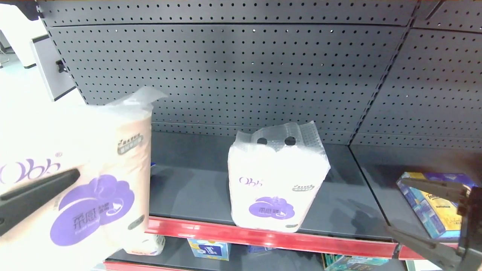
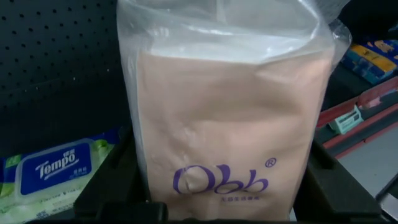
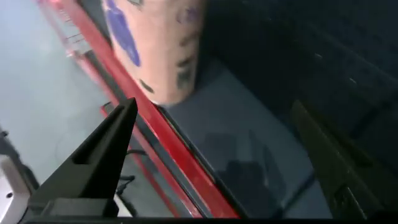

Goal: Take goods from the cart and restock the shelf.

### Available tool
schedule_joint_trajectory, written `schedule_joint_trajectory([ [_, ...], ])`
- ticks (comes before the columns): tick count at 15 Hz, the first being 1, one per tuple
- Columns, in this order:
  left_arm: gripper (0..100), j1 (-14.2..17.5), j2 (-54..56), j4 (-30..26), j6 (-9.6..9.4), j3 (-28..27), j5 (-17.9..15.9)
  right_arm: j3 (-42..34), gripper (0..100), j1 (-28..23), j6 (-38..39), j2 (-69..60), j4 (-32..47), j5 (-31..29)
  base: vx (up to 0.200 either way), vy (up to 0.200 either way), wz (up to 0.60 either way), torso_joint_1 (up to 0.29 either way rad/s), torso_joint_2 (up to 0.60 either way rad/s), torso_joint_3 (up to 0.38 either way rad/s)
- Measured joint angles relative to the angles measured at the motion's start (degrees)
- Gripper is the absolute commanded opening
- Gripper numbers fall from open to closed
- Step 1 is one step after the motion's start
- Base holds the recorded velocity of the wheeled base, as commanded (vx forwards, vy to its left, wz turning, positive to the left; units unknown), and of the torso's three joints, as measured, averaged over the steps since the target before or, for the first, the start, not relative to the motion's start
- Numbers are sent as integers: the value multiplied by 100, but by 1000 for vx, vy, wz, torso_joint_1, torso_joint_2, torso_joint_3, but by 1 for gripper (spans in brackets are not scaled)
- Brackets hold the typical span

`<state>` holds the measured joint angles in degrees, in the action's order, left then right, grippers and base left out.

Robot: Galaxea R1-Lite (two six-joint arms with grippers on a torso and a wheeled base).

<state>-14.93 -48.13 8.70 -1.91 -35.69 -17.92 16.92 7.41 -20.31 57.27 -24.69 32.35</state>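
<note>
A large pack of tissue rolls [image 1: 86, 177], peach and white with a purple logo, hangs at the left in front of the shelf. My left gripper [image 2: 224, 196] is shut on this pack [image 2: 230, 137], and one dark finger [image 1: 37, 194] crosses its front. A second, similar pack [image 1: 276, 184] stands upright on the dark shelf board [image 1: 188, 188] near its red front edge [image 1: 263, 235]. My right gripper [image 1: 421, 212] is at the lower right, open and holding nothing. From its wrist the standing pack [image 3: 155, 43] shows beyond the open fingers [image 3: 93, 162].
A blue and yellow tissue box [image 1: 433, 205] lies on the neighbouring shelf bay, just behind my right gripper. Small boxes [image 1: 209, 248] sit on the shelf below. A wet-wipes pack [image 2: 53, 171] lies on the same shelf board as the standing pack. Perforated back panel [image 1: 241, 75] closes the rear.
</note>
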Motion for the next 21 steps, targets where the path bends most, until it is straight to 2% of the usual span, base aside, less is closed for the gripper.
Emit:
schedule_joint_trajectory([
  [3,0,2,-611,813,24,152,-158,-658,100,-673,727,-1356,52,-219,0,0,0,0,0,0],
  [5,0,-5,-1176,1584,15,213,-428,-883,100,-889,1284,-2131,261,-452,0,0,0,0,0,0],
  [7,0,-17,-1858,2561,0,201,-866,-965,100,-969,1498,-2767,668,-556,0,0,0,0,0,0],
  [9,0,-33,-2481,3152,-7,23,-1440,-998,100,-997,1580,-3352,1207,-584,0,0,0,0,0,0],
  [11,0,-41,-3032,3368,-5,-315,-2002,-1003,100,-1002,1618,-4035,1990,-595,0,0,0,0,0,0],
  [12,0,-41,-3218,3394,-2,-438,-2114,-990,100,-1002,1624,-4328,2330,-600,0,0,0,0,0,0],
  [15,0,-24,-3924,3577,0,-984,-2255,-890,100,-1002,1641,-5010,2849,-703,0,0,0,0,0,0],
  [18,0,27,-4879,4141,17,-1775,-2235,-795,100,-991,1643,-5237,2873,-736,0,0,0,0,0,0],
  [21,0,-11,-5700,4267,24,-2542,-2404,-764,100,-984,1646,-5305,2878,-742,0,0,0,0,0,0],
])
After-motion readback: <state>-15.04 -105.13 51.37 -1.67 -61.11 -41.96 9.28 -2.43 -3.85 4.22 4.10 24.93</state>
